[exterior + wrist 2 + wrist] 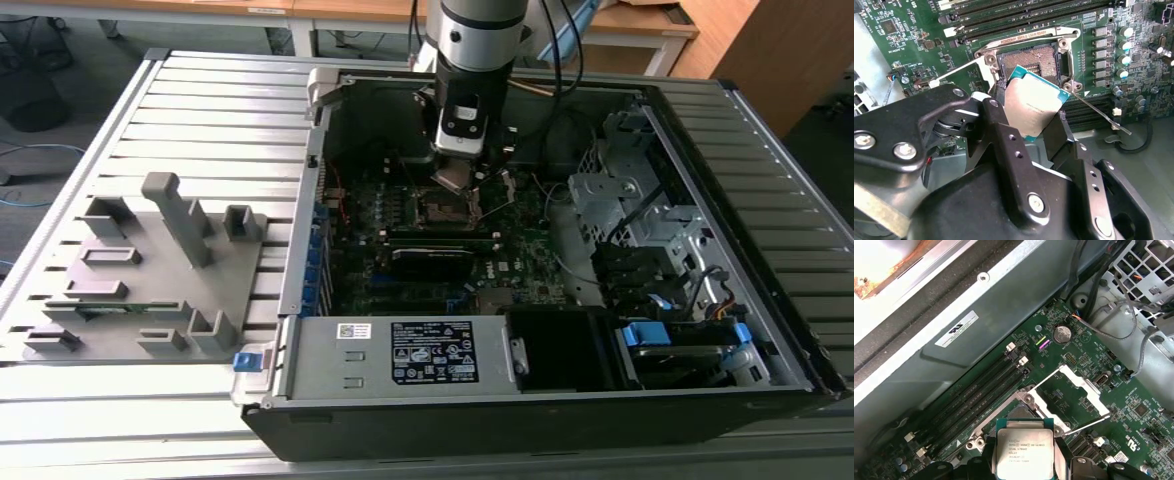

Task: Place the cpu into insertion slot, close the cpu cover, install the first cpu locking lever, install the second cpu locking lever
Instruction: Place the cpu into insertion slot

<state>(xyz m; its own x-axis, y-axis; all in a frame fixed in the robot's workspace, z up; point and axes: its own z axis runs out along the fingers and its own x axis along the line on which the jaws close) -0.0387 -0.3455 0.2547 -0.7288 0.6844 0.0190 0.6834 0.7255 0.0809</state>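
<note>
My gripper (459, 176) hangs inside the open computer case and is shut on the cpu (1031, 102), a flat silver-grey square held by its edges between black fingers (999, 132). The cpu (1024, 452) is tilted and hovers just above the insertion slot (1029, 61), which lies open with its contact field bare. The cpu cover (1084, 385), a silver frame with a square cut-out, is swung open beside the slot. Two thin locking levers stand released: one (956, 71) on one side of the slot, the other (1099, 114) on the opposite side.
Long black memory slots (974, 390) run close beside the socket. Cables (1124, 315) and a metal drive cage (627, 200) sit at the exterior view's right. A power supply (400, 350) lies at the case front. A grey fixture block (147, 270) stands outside, at the exterior view's left.
</note>
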